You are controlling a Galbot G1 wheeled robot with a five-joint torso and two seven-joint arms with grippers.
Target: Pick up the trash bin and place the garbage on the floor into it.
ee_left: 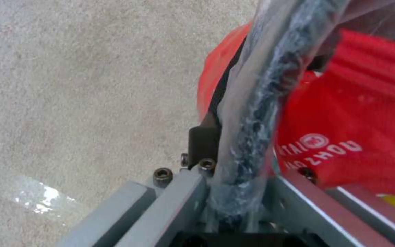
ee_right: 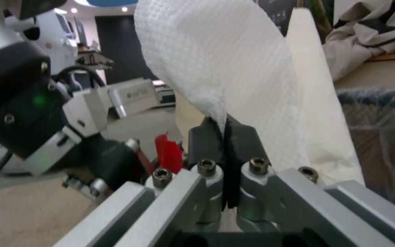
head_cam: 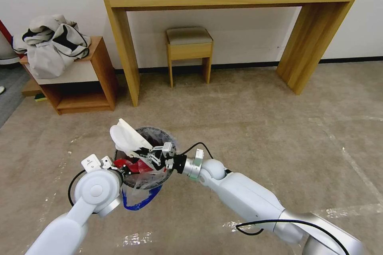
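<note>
The small dark grey trash bin, lined with a crinkly clear bag, hangs just above the beige floor. Its blue drawstring loop dangles below. My left gripper is shut on the bagged rim, with a red printed packet beside it. The packet lies inside. My right gripper reaches over the bin's mouth, shut on a piece of garbage, a white embossed paper. That paper stands up above the rim's far left side.
A wooden console table stands against the wall ahead, with a small stool under it. To the left is a low wooden shelf with piled clothes. Faded tape lines cross the carpet at right.
</note>
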